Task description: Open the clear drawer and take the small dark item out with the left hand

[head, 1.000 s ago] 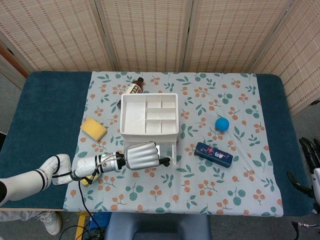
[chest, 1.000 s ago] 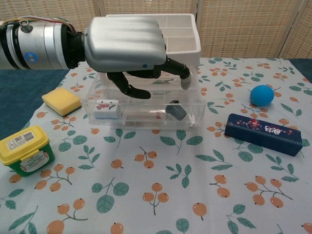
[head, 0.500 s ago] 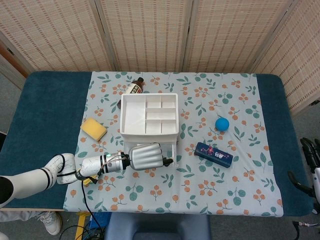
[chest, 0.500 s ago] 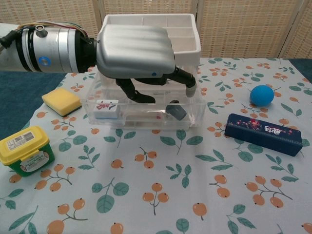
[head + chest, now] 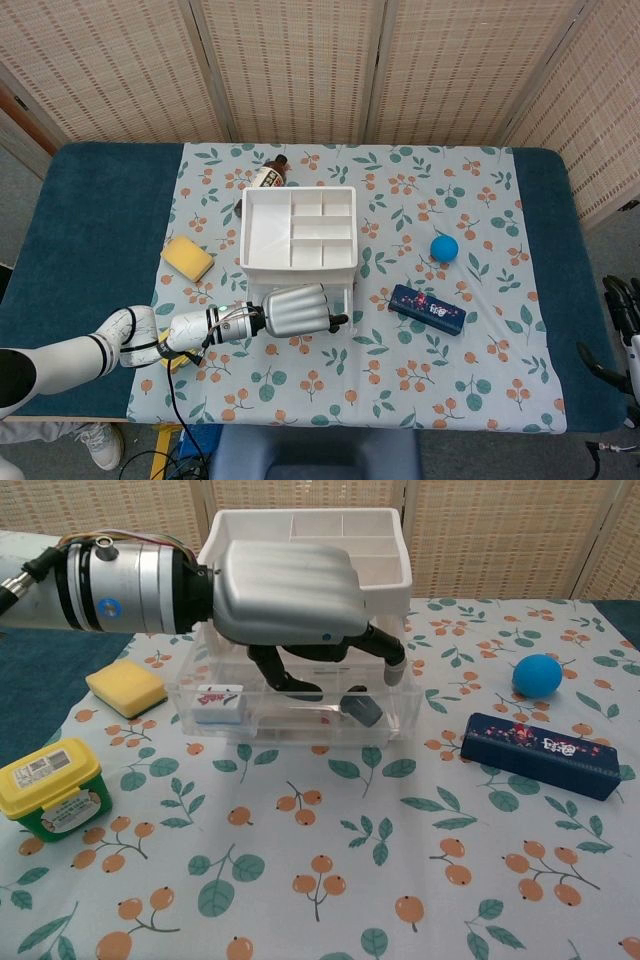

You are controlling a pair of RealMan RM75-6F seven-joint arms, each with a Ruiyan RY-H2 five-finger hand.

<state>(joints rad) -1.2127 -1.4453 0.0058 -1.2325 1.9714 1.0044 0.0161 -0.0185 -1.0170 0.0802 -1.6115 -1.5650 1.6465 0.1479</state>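
Observation:
The clear drawer (image 5: 290, 726) is pulled out from under the white organizer (image 5: 375, 570) toward me. Inside it lie a small dark item (image 5: 362, 708) at the right and a white tile (image 5: 218, 702) at the left. My left hand (image 5: 290, 605) hovers over the drawer with its fingers reaching down into it. One fingertip (image 5: 395, 670) hangs just above and right of the dark item, and the thumb is to its left; nothing is held. In the head view the left hand (image 5: 298, 310) covers the drawer. My right hand (image 5: 622, 320) sits at the far right edge, holding nothing.
A yellow sponge (image 5: 126, 688) and a yellow-lidded green tub (image 5: 52, 785) lie left of the drawer. A blue ball (image 5: 537, 674) and a dark blue box (image 5: 540, 754) lie to its right. A brown bottle (image 5: 270, 175) lies behind the organizer.
My left hand has shifted right and lower over the drawer, bringing its fingers down closer to the dark item. The right hand has not moved.

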